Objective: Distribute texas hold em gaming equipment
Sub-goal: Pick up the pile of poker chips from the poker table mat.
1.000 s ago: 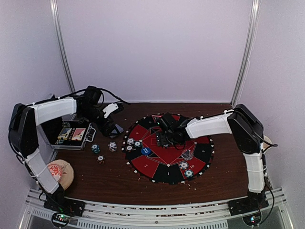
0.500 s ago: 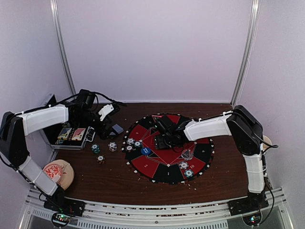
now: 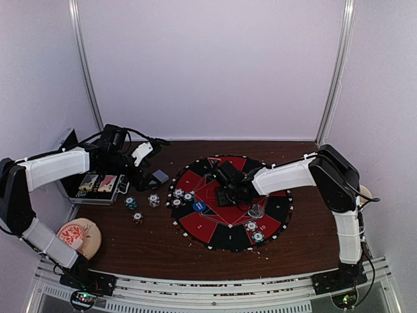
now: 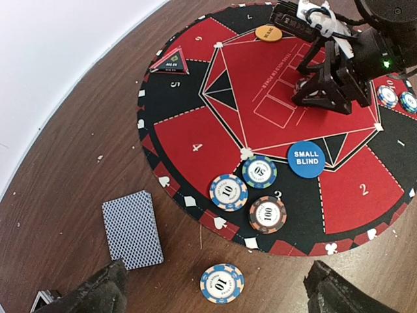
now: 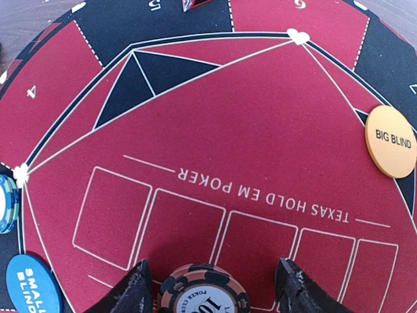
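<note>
In the left wrist view my left gripper [image 4: 215, 297] is open, its fingers [image 4: 91, 293] wide apart either side of a blue-white 10 chip [image 4: 222, 283] on the bare wood. A blue-backed deck of cards [image 4: 132, 229] lies just left of it. A 10, a 50 and a 100 chip [image 4: 267, 214] lie on the mat's near rim beside the blue SMALL BLIND disc [image 4: 306, 158]. My right gripper [image 5: 212, 297] is open over the mat's centre. A reddish 100 chip [image 5: 203, 293] sits between its fingers, apart from the right one. The orange BIG BLIND disc [image 5: 391, 141] lies to the right.
The round red-and-black mat [image 3: 195, 228] fills the table's middle. The open metal case [image 3: 98, 186] stands at the left, with a tan disc [image 3: 79, 236] at the near left. Loose chips [image 3: 131, 203] lie between case and mat. Two more chips [image 3: 255, 231] sit on the mat's near right.
My left arm has drawn back to the left, away from the card deck, which now lies uncovered on the wood. My right gripper has shifted slightly over the mat's centre.
</note>
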`<move>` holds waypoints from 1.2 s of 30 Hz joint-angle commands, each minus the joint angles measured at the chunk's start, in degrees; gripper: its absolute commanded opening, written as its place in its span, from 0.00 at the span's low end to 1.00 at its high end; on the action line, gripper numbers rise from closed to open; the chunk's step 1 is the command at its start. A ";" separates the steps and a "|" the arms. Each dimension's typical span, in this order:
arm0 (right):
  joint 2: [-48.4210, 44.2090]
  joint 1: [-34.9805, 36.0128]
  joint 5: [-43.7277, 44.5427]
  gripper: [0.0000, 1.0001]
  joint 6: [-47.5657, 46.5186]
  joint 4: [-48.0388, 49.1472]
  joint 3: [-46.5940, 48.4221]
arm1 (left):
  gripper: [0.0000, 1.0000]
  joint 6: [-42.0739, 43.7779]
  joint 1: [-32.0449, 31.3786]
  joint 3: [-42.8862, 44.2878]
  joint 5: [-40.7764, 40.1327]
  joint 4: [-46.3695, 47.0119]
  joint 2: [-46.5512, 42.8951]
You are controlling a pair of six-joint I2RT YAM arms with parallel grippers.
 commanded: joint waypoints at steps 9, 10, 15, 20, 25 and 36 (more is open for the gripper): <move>1.36 3.38 1.32 0.61 0.43 -3.19 -0.88 | 0.98 -0.77 0.33 -0.70 -0.43 3.42 -0.18; 1.42 3.44 1.42 0.60 0.48 -3.20 -0.89 | 0.98 -0.77 0.32 -0.74 -0.52 3.46 -0.08; 2.03 3.40 3.96 0.58 1.07 -3.46 -0.66 | 0.98 -1.07 0.32 -0.76 -0.83 3.71 0.15; 3.15 3.07 5.96 0.58 1.57 -4.09 0.46 | 0.98 -1.03 0.33 -0.84 -0.92 3.83 0.15; 3.55 2.48 5.71 0.54 2.03 -3.67 0.33 | 0.98 -1.12 0.37 -1.12 -1.34 4.12 -0.28; 3.04 2.44 4.51 0.36 2.62 -2.89 -1.23 | 0.98 -1.12 0.40 -1.36 -1.88 4.33 -1.10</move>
